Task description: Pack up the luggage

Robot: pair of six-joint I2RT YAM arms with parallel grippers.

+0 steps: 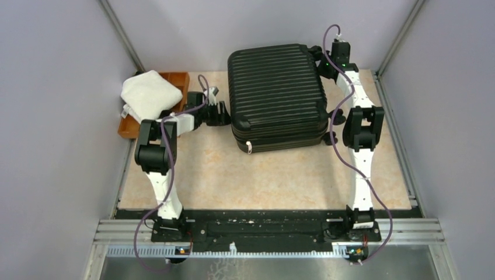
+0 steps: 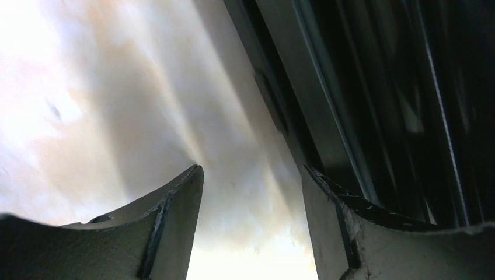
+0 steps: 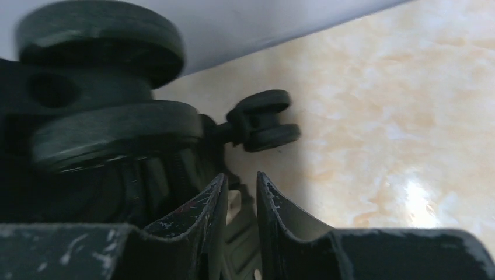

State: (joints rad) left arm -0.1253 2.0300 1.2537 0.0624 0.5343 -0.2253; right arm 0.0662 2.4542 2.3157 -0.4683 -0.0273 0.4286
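Observation:
The luggage [image 1: 277, 96] is a black ribbed suitcase lying flat with its lid down at the back middle of the table. My left gripper [image 1: 223, 114] is at its left side; in the left wrist view it [image 2: 252, 172] is open and empty, low over the table, with the suitcase's edge [image 2: 350, 87] just to the right. My right gripper [image 1: 323, 58] is at the back right corner by the caster wheels [image 3: 99, 87]. There it [image 3: 241, 178] is nearly closed. A white zipper pull [image 1: 248, 146] hangs at the front left corner.
A folded white towel [image 1: 149, 93] lies on a brown wooden tray [image 1: 178, 77] at the back left, just behind my left arm. Grey walls enclose the table on the left, back and right. A second caster [image 3: 265, 119] shows farther along the suitcase's end.

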